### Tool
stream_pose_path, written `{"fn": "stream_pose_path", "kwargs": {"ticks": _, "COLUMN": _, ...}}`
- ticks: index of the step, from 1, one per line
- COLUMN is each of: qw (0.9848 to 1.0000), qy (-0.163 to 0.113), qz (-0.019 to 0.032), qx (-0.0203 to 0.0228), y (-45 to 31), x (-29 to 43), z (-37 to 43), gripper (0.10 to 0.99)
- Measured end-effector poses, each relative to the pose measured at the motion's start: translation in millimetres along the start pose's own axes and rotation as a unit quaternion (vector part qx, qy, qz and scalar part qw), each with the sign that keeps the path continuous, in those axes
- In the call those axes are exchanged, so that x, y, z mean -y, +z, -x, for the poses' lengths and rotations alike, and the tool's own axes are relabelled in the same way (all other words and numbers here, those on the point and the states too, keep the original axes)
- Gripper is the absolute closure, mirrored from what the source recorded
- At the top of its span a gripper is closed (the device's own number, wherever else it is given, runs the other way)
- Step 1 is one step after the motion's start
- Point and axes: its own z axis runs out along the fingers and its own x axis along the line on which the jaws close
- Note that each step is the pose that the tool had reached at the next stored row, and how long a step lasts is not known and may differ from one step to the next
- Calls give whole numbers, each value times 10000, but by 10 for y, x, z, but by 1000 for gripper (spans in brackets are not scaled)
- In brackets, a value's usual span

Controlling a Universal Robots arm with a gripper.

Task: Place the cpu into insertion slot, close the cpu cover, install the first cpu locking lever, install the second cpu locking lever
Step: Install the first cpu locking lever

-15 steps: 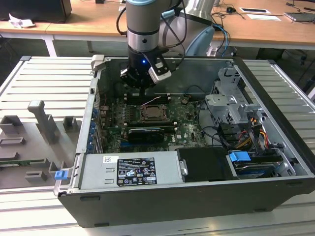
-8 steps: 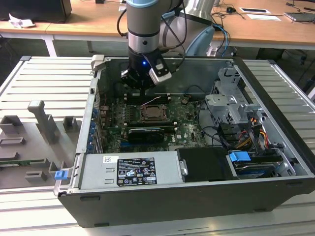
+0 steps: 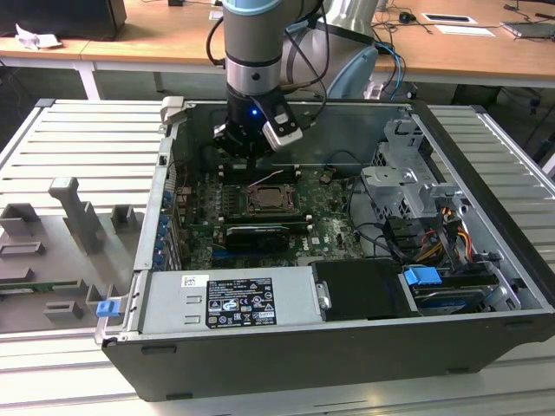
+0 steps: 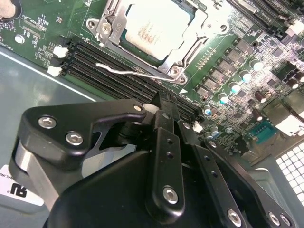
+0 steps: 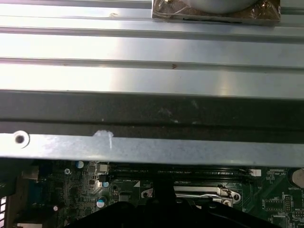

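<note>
In the second wrist view the cpu [image 4: 154, 26] lies flat in the insertion slot [image 4: 110, 29], its pale face showing through the window of the cpu cover [image 4: 202, 26], which rests down over it. A thin wire locking lever [image 4: 130, 72] runs along the socket's near edge, above the black memory slots [image 4: 109, 64]. My gripper [image 4: 165, 105] hovers just short of that lever with its fingers together and nothing between them. In the exterior view my gripper [image 3: 247, 147] hangs over the back of the board, behind the insertion slot [image 3: 273, 202].
The open computer case [image 3: 486, 173] walls the board in. A grey power supply [image 3: 230, 299] sits along the front, with drive cages and cables [image 3: 416, 199] at the exterior view's right. A long black card [image 3: 256, 234] lies in front of the socket. The case's back wall [image 5: 152, 114] is close behind my wrist.
</note>
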Motion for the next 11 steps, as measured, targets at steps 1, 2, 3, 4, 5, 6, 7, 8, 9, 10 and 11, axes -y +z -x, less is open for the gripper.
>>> {"fn": "stream_pose_path", "kwargs": {"ticks": 1, "qw": 10000, "qy": 0, "qz": 0, "qx": 0, "y": 1, "x": 0, "z": 0, "gripper": 980}}
{"fn": "stream_pose_path", "kwargs": {"ticks": 2, "qw": 10000, "qy": 0, "qz": 0, "qx": 0, "y": 2, "x": 0, "z": 0, "gripper": 980}}
{"fn": "stream_pose_path", "kwargs": {"ticks": 3, "qw": 10000, "qy": -1, "qz": 0, "qx": 0, "y": 2, "x": 1, "z": 4, "gripper": 980}}
{"fn": "stream_pose_path", "kwargs": {"ticks": 4, "qw": 10000, "qy": -1, "qz": 1, "qx": 0, "y": 3, "x": 1, "z": 9, "gripper": 980}}
{"fn": "stream_pose_path", "kwargs": {"ticks": 5, "qw": 10000, "qy": 0, "qz": 0, "qx": 0, "y": 4, "x": 1, "z": 21, "gripper": 980}}
{"fn": "stream_pose_path", "kwargs": {"ticks": 6, "qw": 10000, "qy": 0, "qz": 0, "qx": 0, "y": 4, "x": 1, "z": 28, "gripper": 980}}
{"fn": "stream_pose_path", "kwargs": {"ticks": 7, "qw": 10000, "qy": 0, "qz": 0, "qx": -1, "y": 3, "x": 1, "z": 35, "gripper": 980}}
{"fn": "stream_pose_path", "kwargs": {"ticks": 8, "qw": 10000, "qy": 0, "qz": 0, "qx": 0, "y": 4, "x": 2, "z": 42, "gripper": 980}}
{"fn": "stream_pose_path", "kwargs": {"ticks": 9, "qw": 10000, "qy": 0, "qz": 1, "qx": 0, "y": 4, "x": 2, "z": 50, "gripper": 980}}
{"fn": "stream_pose_path", "kwargs": {"ticks": 10, "qw": 10000, "qy": 0, "qz": 1, "qx": 1, "y": 5, "x": 2, "z": 66, "gripper": 980}}
{"fn": "stream_pose_path", "kwargs": {"ticks": 11, "qw": 10000, "qy": 0, "qz": 2, "qx": 0, "y": 5, "x": 3, "z": 85, "gripper": 980}}
